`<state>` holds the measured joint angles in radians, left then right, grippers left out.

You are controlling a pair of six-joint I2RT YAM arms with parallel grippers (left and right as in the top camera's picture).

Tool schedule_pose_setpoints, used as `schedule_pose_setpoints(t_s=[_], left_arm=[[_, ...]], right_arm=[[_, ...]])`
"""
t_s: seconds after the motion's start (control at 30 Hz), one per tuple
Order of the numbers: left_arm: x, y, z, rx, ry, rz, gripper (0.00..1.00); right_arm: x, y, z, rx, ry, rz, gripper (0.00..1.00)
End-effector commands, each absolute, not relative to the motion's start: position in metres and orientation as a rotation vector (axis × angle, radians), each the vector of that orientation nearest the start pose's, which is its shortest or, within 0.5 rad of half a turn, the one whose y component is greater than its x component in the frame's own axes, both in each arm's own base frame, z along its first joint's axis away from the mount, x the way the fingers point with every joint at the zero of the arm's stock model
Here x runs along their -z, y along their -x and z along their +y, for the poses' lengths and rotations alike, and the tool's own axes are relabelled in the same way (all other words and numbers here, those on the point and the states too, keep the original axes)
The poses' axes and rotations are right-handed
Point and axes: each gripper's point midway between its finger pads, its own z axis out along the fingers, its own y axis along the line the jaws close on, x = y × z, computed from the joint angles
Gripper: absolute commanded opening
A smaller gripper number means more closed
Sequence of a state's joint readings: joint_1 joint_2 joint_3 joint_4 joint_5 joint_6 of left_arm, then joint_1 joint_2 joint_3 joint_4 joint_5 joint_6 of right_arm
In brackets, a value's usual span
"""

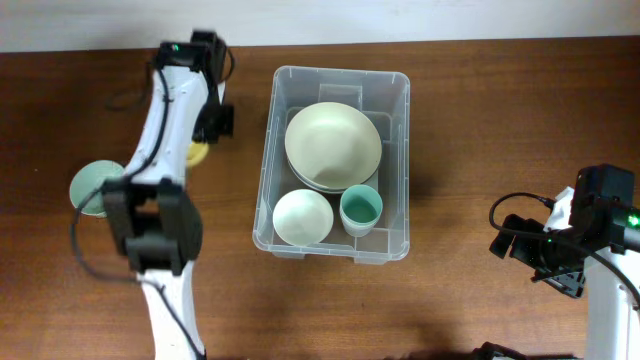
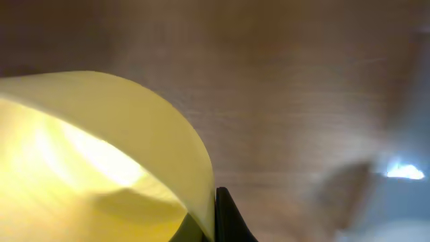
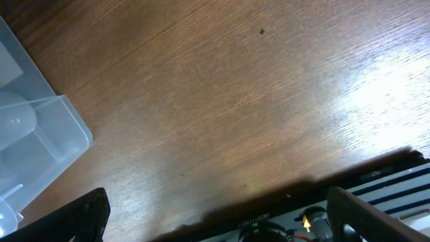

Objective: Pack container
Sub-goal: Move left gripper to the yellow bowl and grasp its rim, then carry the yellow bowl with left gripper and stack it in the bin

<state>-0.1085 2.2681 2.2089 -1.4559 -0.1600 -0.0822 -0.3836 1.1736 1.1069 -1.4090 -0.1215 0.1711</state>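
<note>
The container (image 1: 404,160), a large clear plastic bin, stands at the middle of the table. It holds a large pale green bowl (image 1: 332,145), a small white bowl (image 1: 302,216) and a teal cup (image 1: 360,210). My left gripper (image 1: 207,138) is left of the bin and is shut on the rim of a yellow bowl (image 1: 197,155), which fills the lower left of the left wrist view (image 2: 94,161). My right gripper (image 1: 535,258) is open and empty at the front right, well away from the bin. A corner of the bin shows in the right wrist view (image 3: 40,134).
A pale green round dish (image 1: 92,186) lies on the table at the left, partly under my left arm. The wooden table's front edge (image 3: 269,195) runs close under my right gripper (image 3: 216,202).
</note>
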Motion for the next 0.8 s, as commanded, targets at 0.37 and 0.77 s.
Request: schedule_pose_setpoints(t_s=[0.37,0.77], left_arm=[[-0.245,-0.340,-0.135,-0.072,-0.454,2.927,0.00],[-0.184,-0.297,-0.174,-0.150,-0.661,3.058,0.01]], right_arm=[[-0.156,-0.184,-0.050,-0.177,-0.800,2.924,0.99],[-0.156,-0.184,-0.050,-0.177,-0.800,2.924,0.99]])
